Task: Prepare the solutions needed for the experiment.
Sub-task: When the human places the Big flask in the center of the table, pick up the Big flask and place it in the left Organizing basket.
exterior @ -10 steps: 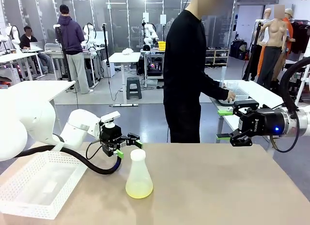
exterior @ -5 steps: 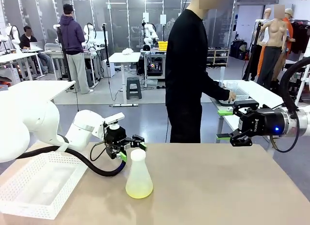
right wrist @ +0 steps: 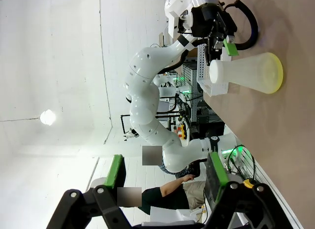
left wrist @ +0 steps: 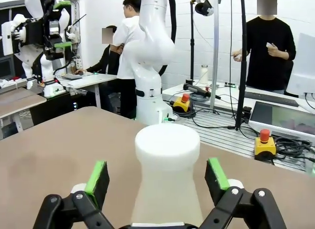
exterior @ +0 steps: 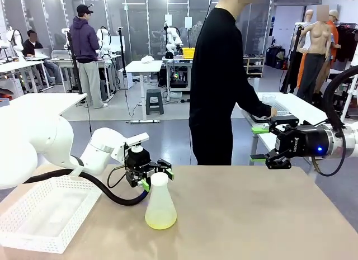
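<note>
The flask (left wrist: 167,179) runs off the bottom edge in the left wrist view, its base and liquid unseen; the white basket (exterior: 50,212) is cut off at the tabletop's near left edge

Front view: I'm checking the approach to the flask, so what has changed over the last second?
The left gripper moved right, toward the flask, its open fingers now either side of the neck, not yet closed. The flask, the yellow-green liquid, the basket and the right gripper stayed put.

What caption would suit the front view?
Left pincer, open, brackets the neck of a flask holding shallow yellow-green solution.
</note>
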You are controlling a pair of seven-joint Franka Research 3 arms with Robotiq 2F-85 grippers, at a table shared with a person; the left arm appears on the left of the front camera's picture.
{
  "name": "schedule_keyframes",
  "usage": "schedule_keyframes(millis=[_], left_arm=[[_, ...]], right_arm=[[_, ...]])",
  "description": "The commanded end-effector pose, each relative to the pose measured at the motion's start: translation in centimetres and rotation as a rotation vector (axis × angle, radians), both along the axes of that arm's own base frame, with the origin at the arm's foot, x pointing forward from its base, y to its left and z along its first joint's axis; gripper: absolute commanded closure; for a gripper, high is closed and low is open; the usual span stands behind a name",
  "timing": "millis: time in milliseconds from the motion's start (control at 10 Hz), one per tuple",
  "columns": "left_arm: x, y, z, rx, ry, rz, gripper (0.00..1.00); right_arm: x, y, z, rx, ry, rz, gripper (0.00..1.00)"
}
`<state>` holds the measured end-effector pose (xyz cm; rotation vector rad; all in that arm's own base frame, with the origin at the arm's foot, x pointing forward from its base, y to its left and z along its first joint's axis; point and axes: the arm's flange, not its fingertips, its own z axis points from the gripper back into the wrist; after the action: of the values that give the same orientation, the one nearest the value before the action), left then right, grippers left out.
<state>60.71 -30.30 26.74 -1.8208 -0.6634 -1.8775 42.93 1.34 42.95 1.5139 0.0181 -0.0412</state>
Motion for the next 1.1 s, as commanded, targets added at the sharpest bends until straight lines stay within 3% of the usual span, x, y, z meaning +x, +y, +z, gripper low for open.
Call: schedule_keyframes(millis=[0, 800, 1000], left_arm=[[-1.0, -0.7, -2.7, 0.007, 0.064, -0.068, 0.00], [-3.1, -1.9, -3.1, 0.004, 0.090, -0.083, 0.00], [-3.6, -2.1, -2.0, 0.008, 0.038, -0.089, 0.00]], right_arm=[[-0.1, 0.0, 0.0, 0.000, -0.001, 0.003, 0.17], [-0.1, 0.0, 0.0, 0.000, -0.001, 0.003, 0.17], [-0.1, 0.0, 0.0, 0.000, -0.001, 0.003, 0.17]])
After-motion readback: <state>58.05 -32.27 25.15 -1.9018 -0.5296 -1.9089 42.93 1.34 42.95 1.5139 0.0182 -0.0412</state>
